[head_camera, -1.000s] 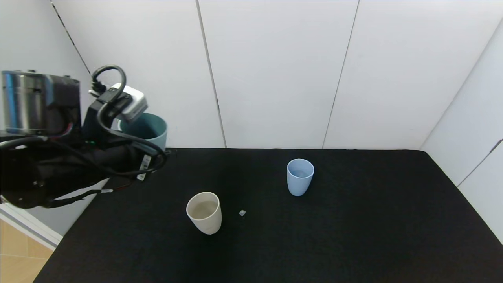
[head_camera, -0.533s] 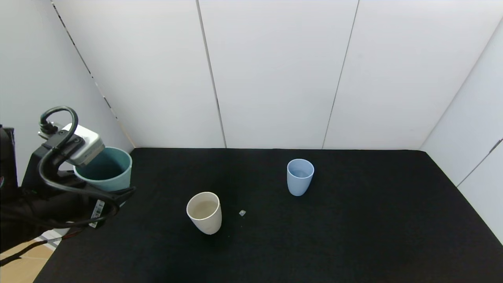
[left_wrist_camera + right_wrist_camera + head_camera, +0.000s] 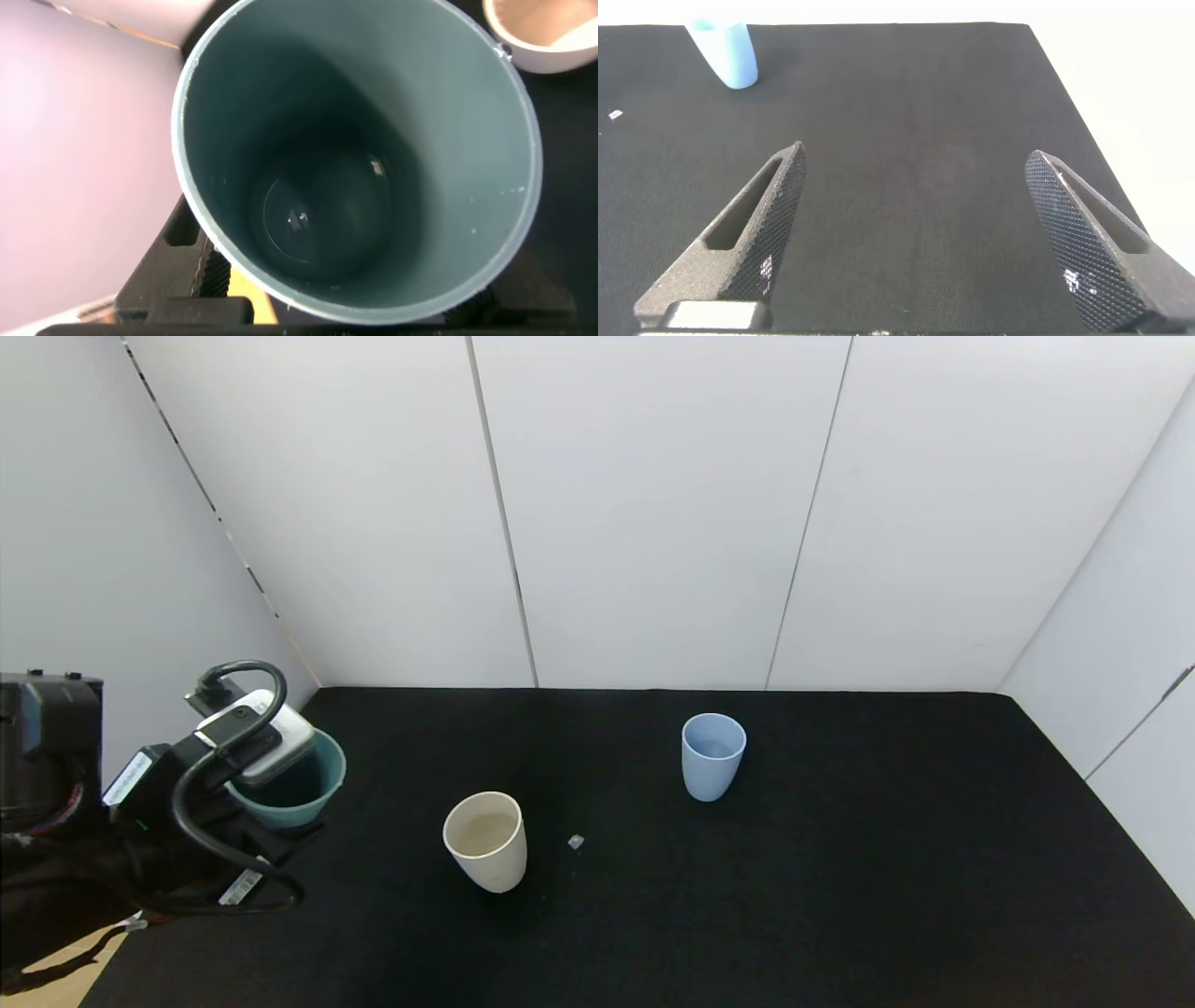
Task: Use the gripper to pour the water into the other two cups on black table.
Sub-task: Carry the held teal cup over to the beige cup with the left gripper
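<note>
My left gripper is shut on the teal-green cup and holds it tilted at the table's left edge; its fingers are mostly hidden under the cup. In the left wrist view the teal-green cup fills the frame, with a faint glint of water at its bottom. The cream cup stands at centre-left of the black table, and its rim also shows in the left wrist view. The blue cup stands farther back. My right gripper is open and empty above the table's right side.
A small pale scrap lies on the table just right of the cream cup. White wall panels close off the back and the right. The table's left edge drops to a wooden floor.
My left arm has come down with the teal-green cup, first left and down, then slightly right and lower, near the table's left edge. The cream and blue cups have not moved.
</note>
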